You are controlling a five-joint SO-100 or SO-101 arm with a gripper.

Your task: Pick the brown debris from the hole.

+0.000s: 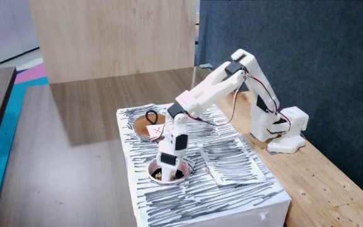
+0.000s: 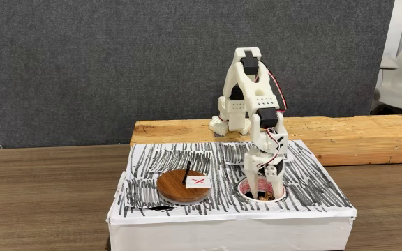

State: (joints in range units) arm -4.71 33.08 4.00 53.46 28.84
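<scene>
A white two-finger gripper (image 2: pixel 262 188) on a white plastic arm (image 1: pixel 216 88) reaches straight down into the hole (image 2: pixel 279 197), a round opening with a thin white rim and a dark reddish-brown inner wall. In both fixed views its fingertips sit at or just inside the rim. In a fixed view the fingers (image 2: pixel 248 169) stand a little apart at a narrow gap, but whether they grip anything cannot be told.

The brown debris (image 2: pixel 264 198), a small lumpy clump of tan scraps, lies at the bottom of the hole, just beneath the fingertips; whether they touch it is unclear. In the other fixed view the hole (image 1: pixel 188 171) shows below the gripper (image 1: pixel 166 171), with its contents hidden.

The hole is cut in the top of a white box scribbled with black lines (image 2: pixel 152 164), which rests on a dark brown wooden bench (image 2: pixel 40 202). Left of the hole in that view lies a flat brown round disc with a black loop and a red X label (image 2: pixel 173 188), well clear of the gripper. The arm's base stands on a pale wooden plank (image 2: pixel 354 136) behind the box.
</scene>
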